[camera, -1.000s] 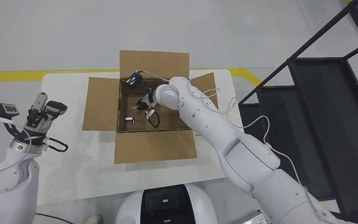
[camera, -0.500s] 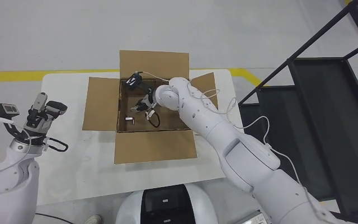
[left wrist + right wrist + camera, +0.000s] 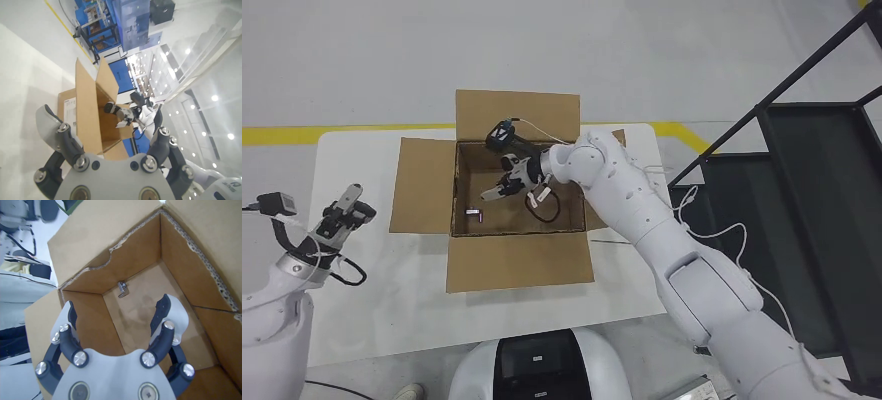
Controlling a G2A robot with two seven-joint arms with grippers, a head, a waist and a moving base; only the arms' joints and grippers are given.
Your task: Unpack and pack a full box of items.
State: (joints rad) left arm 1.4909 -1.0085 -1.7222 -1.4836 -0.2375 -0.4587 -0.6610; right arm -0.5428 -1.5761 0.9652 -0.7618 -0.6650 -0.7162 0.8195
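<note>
An open cardboard box (image 3: 517,262) stands in the middle of the white table (image 3: 382,300), all its flaps folded outward. My right gripper (image 3: 498,190) hangs inside the box, open and holding nothing. In the right wrist view its fingers (image 3: 164,308) spread above the bare box floor (image 3: 143,313). A small metal bracket (image 3: 123,289) lies by the box wall, ahead of the gripper (image 3: 118,311). From above, the bracket (image 3: 475,213) sits near the box's left wall. My left gripper (image 3: 344,204) is open over the table's left end, apart from the box (image 3: 87,106).
Black metal stairs (image 3: 802,180) stand beside the table on the right. A yellow floor line (image 3: 342,132) runs behind the table. Bare tabletop lies to the left of the box and in front of it.
The right arm's elbow has swung to the right and its wrist has turned, with the gripper staying inside the box. The left arm has dropped and tilted its gripper toward the box.
</note>
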